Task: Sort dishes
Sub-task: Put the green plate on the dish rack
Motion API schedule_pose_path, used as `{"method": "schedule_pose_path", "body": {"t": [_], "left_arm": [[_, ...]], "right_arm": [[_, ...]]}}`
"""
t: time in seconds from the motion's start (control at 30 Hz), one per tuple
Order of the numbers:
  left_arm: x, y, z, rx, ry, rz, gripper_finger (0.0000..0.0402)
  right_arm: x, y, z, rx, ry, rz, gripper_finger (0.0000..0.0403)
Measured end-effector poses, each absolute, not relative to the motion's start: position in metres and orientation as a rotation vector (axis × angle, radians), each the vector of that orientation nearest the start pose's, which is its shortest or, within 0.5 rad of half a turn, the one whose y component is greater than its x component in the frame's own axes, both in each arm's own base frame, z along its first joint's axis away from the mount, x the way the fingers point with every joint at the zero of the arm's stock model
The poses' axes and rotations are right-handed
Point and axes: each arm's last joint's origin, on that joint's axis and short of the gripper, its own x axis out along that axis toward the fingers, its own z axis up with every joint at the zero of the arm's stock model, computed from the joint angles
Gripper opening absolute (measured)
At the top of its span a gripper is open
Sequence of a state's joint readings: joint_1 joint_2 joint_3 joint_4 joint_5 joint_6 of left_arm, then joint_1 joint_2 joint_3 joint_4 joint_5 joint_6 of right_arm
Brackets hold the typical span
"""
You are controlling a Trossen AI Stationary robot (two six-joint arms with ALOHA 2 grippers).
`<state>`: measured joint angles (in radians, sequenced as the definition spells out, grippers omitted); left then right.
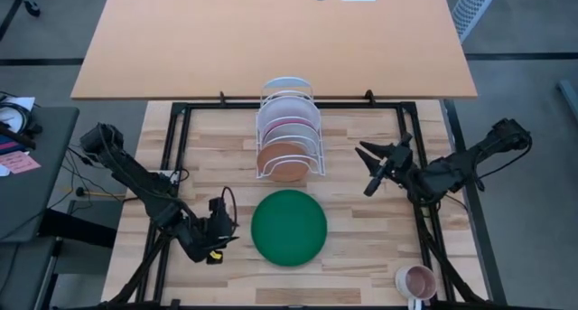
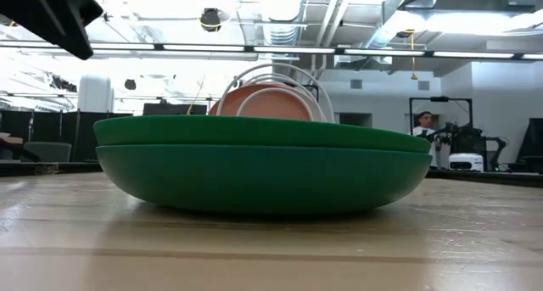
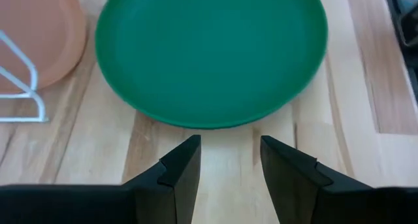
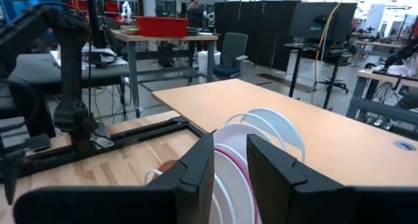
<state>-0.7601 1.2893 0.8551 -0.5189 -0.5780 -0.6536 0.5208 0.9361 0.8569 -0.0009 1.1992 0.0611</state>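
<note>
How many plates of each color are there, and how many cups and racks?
Green plate: 1, flat on the table
Terracotta-brown plate: 1, in the rack
Pink plate: 1, in the rack
White plates: at least 2, in the rack
Pink mug: 1
White wire rack: 1
Total: at least 7

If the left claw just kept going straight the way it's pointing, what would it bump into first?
Most likely the dark green plate. The left gripper is open and empty, aimed across a short strip of bare table at the plate's near rim. How low it rides is unclear, so it might pass over the rim.
</note>
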Motion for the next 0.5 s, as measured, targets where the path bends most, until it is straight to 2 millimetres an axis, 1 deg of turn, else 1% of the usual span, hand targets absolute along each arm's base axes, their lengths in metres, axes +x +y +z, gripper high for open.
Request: {"method": "schedule_pose_path", "body": {"t": [0.23,0.37,0.5], "left_arm": [[0.190,-0.157,0.231,-0.049,0.725,0.124,0.0153],[0.190,-0.153,0.220,-0.035,0.655,0.193,0.0153],[0.188,-0.147,0.207,-0.082,0.657,0.244,0.0153]], "right_arm": [[0.181,0.071,0.349,0.032,0.024,-0.687,0.0096],[0.182,0.072,0.348,0.028,0.027,-0.687,0.0096],[0.183,0.072,0.347,0.027,0.028,-0.687,0.0096]]}}
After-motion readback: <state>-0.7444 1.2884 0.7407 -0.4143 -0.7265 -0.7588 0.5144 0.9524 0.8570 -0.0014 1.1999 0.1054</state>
